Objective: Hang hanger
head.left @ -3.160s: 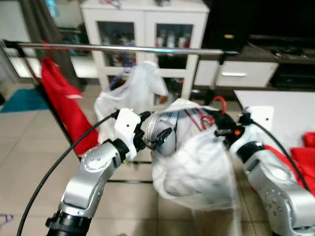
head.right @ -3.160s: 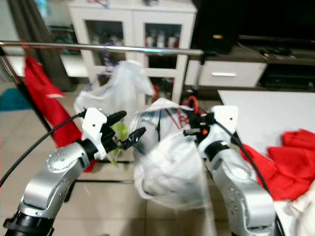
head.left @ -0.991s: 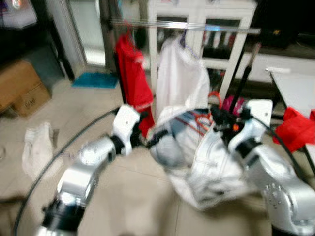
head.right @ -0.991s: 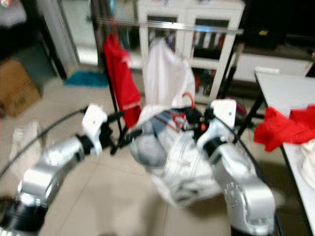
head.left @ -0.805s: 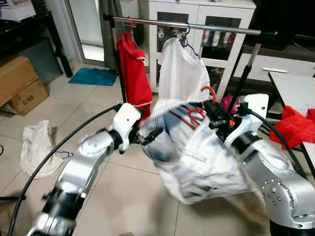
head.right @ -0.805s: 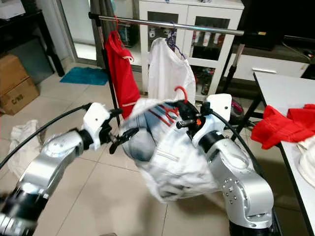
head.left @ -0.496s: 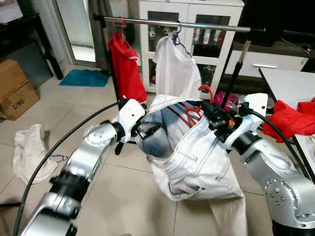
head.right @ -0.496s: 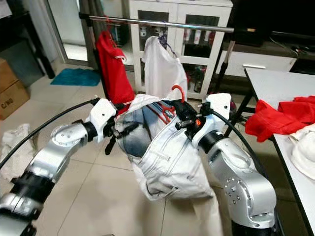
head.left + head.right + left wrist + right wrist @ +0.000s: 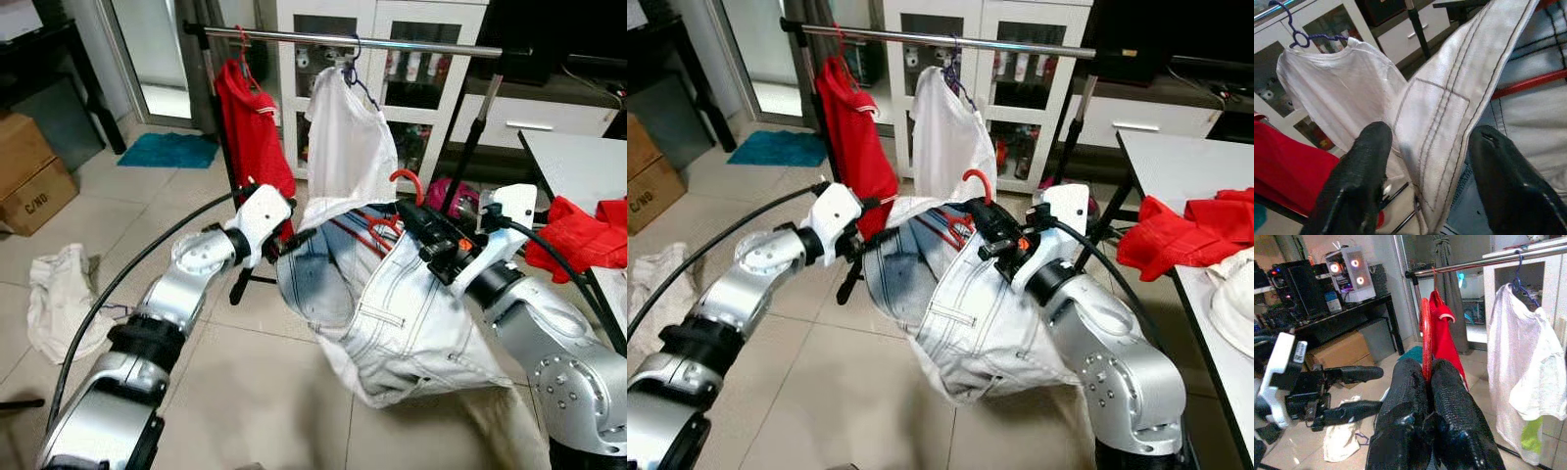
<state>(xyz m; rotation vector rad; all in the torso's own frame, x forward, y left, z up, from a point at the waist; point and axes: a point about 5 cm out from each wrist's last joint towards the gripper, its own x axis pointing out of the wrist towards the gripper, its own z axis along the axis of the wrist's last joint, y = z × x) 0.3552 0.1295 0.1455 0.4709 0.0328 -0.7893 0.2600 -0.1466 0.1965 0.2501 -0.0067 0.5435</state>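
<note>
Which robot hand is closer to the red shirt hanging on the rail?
The left. The left gripper sits just below and in front of the red shirt, open around the jeans waistband. The right gripper holds the red hanger, farther away, beyond the white shirt.

We can read very little here; the brown cardboard box (image 9: 34,182) on the tiled floor at the far left bears dark printed letters on its side, which look to us like "C/NO", though the print is small and we cannot be sure of it; the bottles behind the glass doors of the white cabinet (image 9: 392,59) carry labels too small for us to make out; the white label on the left wrist's housing (image 9: 1299,351) is blurred beyond reading.
</note>
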